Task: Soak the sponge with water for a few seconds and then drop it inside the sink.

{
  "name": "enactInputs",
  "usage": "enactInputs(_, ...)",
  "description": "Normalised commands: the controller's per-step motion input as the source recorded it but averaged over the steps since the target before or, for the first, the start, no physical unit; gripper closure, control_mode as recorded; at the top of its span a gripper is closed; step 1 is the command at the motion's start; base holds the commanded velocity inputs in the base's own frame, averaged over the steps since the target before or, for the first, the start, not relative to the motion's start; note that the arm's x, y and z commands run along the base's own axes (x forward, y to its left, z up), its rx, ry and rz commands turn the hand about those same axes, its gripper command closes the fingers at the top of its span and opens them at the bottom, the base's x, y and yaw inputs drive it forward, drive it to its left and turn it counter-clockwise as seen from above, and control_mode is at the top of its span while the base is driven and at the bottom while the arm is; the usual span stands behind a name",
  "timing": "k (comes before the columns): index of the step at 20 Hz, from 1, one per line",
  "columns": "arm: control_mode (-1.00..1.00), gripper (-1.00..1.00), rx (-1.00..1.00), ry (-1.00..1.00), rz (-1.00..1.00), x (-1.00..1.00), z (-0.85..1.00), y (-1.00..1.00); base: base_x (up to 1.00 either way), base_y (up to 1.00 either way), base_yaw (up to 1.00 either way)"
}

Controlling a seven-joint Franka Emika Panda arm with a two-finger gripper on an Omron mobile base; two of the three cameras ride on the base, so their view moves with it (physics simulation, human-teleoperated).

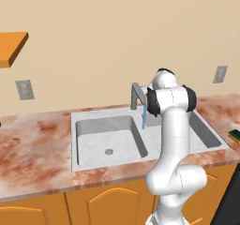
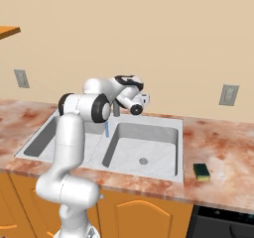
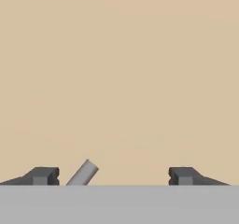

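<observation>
A: Nearest item first. Where is the sponge (image 2: pixel 201 171)?

B: Lying flat on the marbled reddish counter (image 2: pixel 223 157), just right of the sink (image 2: pixel 179 152) rim, apart from it. Yellow body, dark green top layer facing up. Long axis runs roughly front to back, slightly skewed. In the left base view it shows at the far right edge (image 1: pixel 235 135).

A: The basins?

B: Two rectangular bowls in light grey metal, each with a round drain. The right bowl (image 2: pixel 144 148) holds nothing I can make out; the left bowl (image 1: pixel 110 137) likewise. A thin light-blue stream of water (image 2: pixel 106 128) falls straight down from the faucet (image 1: pixel 138 95) spout, landing near the divider between the bowls.

A: Faucet form?

B: Grey, angular, upright post with a squared spout.

A: The gripper (image 3: pixel 114 175)?

B: Raised above the back of the sink, by the faucet. In the hand view the two dark fingertips (image 3: pixel 43 175) stand wide apart with nothing between them. A short grey bar (image 3: pixel 83 173), tilted, sits beside the left tip; the plain beige wall (image 3: pixel 121 69) lies beyond.

A: Farther back?

B: Two grey wall outlets (image 2: pixel 228 94) and an orange shelf (image 1: pixel 11 47) at upper left.
</observation>
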Motion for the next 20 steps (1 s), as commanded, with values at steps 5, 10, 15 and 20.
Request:
enactInputs(5,-1.0,-1.0,0.02,0.0,-0.05,0.0,0.3,-0.49,0.0,0.0,0.0)
enactInputs(10,-1.0,-1.0,0.03,0.0,-0.05,0.06,0.42,-0.46,0.0,0.0,0.0)
enactInputs(15,-1.0,-1.0,0.02,0.0,-0.05,0.09,0.2,-0.56,0.0,0.0,0.0)
enactInputs(20,-1.0,-1.0,0.02,0.07,-0.02,0.0,0.43,-0.44,0.0,0.0,0.0)
